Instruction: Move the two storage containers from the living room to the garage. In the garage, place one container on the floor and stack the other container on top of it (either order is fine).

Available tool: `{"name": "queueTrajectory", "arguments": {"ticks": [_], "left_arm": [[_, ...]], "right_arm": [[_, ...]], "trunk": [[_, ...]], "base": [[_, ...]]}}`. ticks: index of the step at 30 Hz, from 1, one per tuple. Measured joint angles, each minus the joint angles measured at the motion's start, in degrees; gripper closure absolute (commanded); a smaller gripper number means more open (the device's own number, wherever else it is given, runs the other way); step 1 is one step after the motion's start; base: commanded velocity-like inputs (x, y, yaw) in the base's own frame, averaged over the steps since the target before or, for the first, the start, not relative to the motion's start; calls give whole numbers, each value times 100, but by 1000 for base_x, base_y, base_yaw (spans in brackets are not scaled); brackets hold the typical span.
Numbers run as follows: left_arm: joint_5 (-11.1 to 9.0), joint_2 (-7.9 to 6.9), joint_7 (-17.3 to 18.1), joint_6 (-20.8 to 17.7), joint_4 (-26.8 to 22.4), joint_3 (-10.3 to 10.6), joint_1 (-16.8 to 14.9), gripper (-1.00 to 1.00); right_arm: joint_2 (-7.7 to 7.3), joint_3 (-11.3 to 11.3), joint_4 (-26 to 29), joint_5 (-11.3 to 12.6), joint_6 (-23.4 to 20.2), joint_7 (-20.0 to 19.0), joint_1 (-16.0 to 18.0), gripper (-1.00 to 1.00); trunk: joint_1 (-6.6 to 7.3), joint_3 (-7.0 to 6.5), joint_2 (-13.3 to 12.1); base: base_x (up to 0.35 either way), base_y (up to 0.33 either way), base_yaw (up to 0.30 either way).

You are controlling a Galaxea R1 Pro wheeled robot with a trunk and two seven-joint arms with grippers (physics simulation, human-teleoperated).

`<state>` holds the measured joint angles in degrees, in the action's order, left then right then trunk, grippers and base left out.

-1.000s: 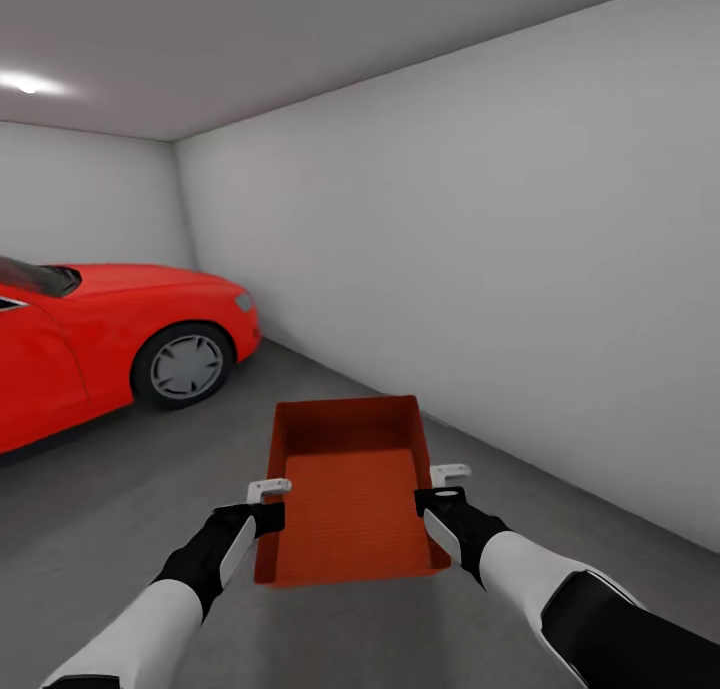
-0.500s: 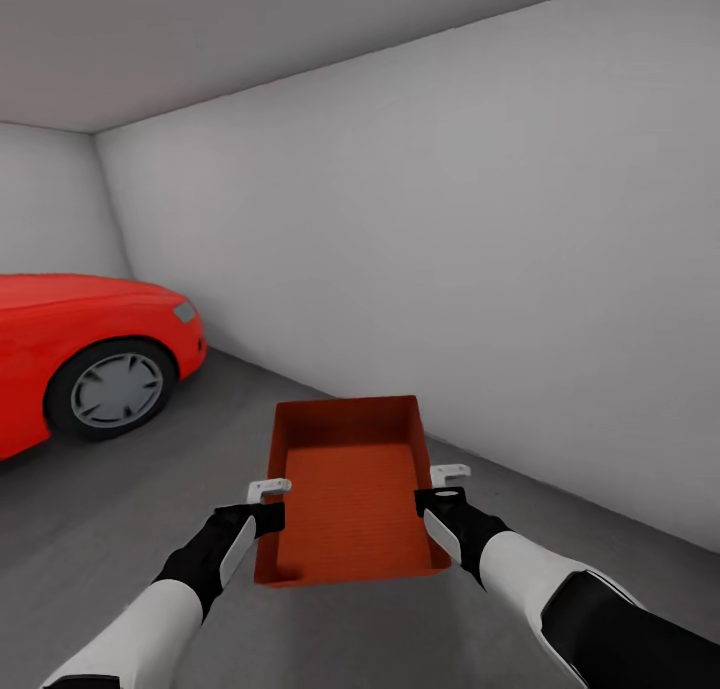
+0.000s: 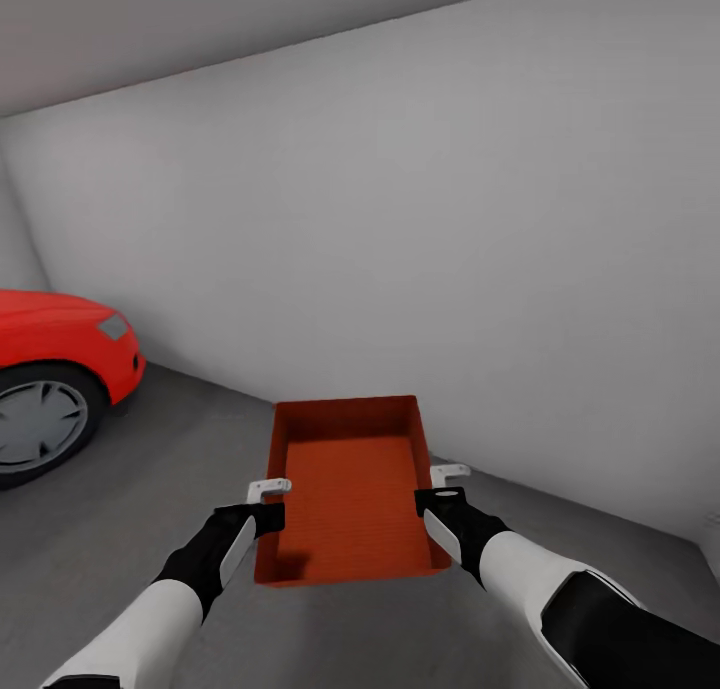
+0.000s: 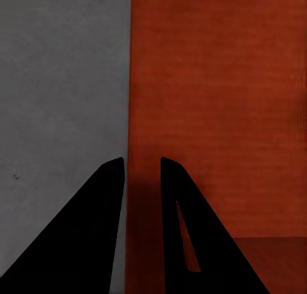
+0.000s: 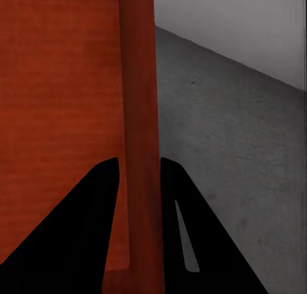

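**Orange-red bin carried in the garage, held from both sides**

Held out front above the dark grey floor [image 3: 120,489], near the pale wall [image 3: 450,269]: one storage container [image 3: 350,489], open-topped, low straight walls, ribbed flat bottom. Clamped at both long walls, left gripper [image 3: 268,504] and right gripper [image 3: 437,489] each pinched tight on a rim. Up close from the right wrist, wall edge squeezed between the fingers [image 5: 77,230]; same from the left wrist, fingers [image 4: 83,236] straddling the wall. Red car [image 3: 50,369] cut off at the frame's edge.
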<state>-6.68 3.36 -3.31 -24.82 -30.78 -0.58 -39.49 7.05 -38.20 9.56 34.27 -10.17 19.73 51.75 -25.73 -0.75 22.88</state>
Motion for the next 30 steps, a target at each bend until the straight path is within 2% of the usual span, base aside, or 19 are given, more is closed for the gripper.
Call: {"name": "queueTrajectory", "arguments": {"ticks": [30], "left_arm": [[0, 0, 0, 0, 1, 0, 0, 100]], "right_arm": [[0, -4, -2, 4, 0, 1, 0, 100]], "trunk": [[0, 0, 0]], "base": [[322, 0, -287]]}}
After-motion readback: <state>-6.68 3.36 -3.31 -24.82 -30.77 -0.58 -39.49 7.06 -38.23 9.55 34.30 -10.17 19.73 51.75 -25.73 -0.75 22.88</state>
